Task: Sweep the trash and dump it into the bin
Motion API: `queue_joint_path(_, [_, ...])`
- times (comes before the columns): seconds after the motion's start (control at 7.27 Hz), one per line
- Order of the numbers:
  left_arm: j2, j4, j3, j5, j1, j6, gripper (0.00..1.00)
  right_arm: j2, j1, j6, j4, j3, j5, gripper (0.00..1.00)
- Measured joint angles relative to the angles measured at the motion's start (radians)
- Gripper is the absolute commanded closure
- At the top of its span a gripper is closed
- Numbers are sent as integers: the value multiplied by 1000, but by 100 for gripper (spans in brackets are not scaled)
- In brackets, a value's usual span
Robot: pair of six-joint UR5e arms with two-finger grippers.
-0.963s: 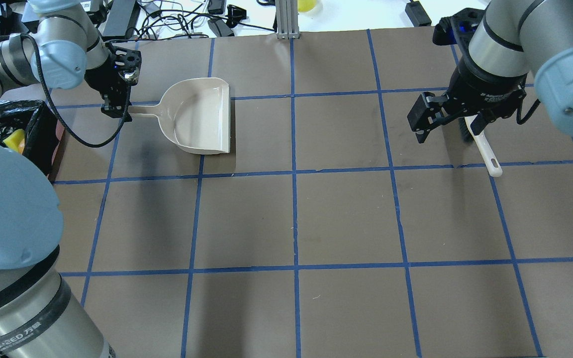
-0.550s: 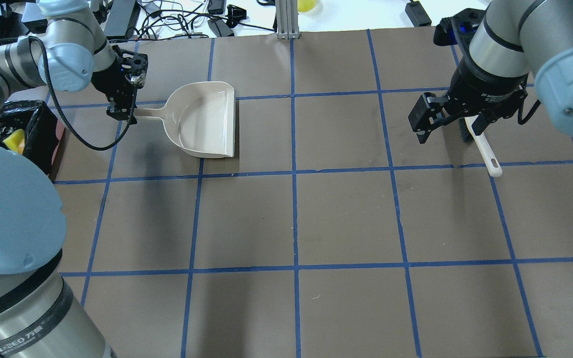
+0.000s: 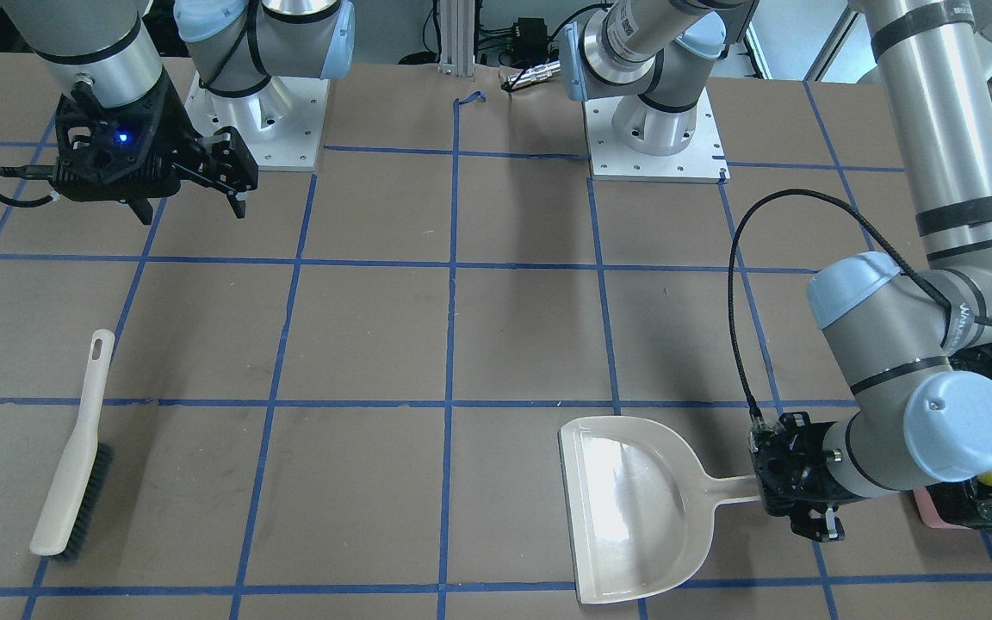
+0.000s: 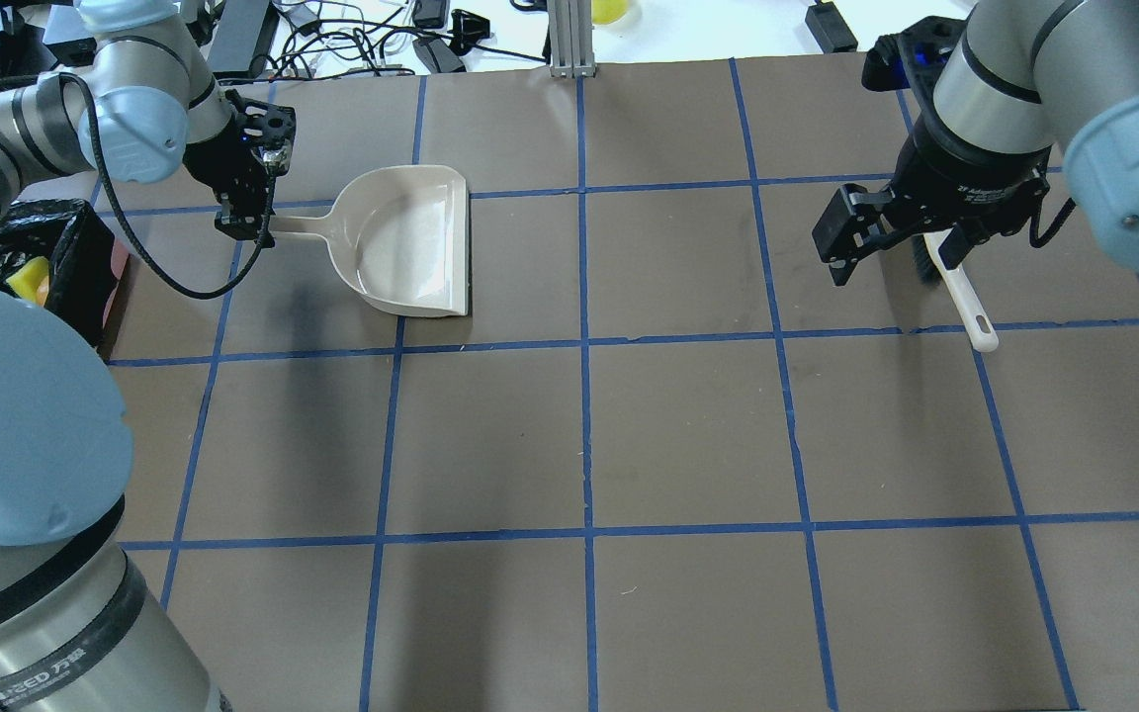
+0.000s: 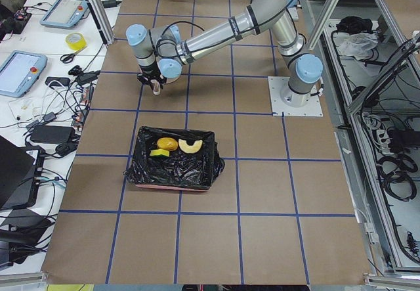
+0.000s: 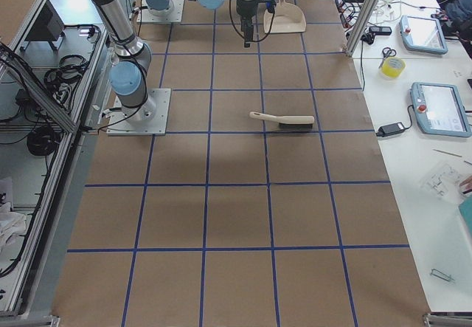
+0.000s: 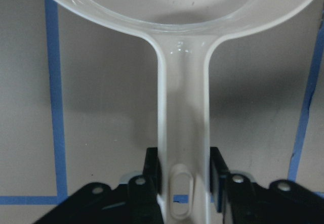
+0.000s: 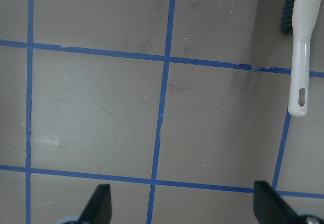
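Three pieces of trash sit together in the bin (image 5: 172, 184): a curved tan-and-white croissant (image 5: 191, 146), a golden-brown potato-shaped lump (image 5: 167, 144) and a yellow wedge (image 5: 159, 152). The bin is pink-sided and lined with a crinkled, glossy black bag. There's just the one, and it stands near the left claw (image 4: 245, 222), on the side away from the pan.

That claw is clamped on the handle end of the single beige dustpan (image 4: 411, 242), whose scoop looks empty. The right claw (image 8: 183, 206) hangs above the table (image 4: 688, 435) with its jaws wide apart, holding nothing. One brush (image 3: 74, 456) lies below it, off to one side.
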Motion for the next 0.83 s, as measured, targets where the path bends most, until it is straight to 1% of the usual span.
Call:
queue_joint_path(0.28, [13,-2,9,-19,-1,-6,9,0,0,1,1,-1,0,0])
queue_joint_path(0.41, [40,-9,11,-44,-2,-46,9,0,0,0,3,0,0,0])
queue_joint_path(0.83, [157,-97,6,-60,-21,-301,8,0,0,1,5,0,0,0])
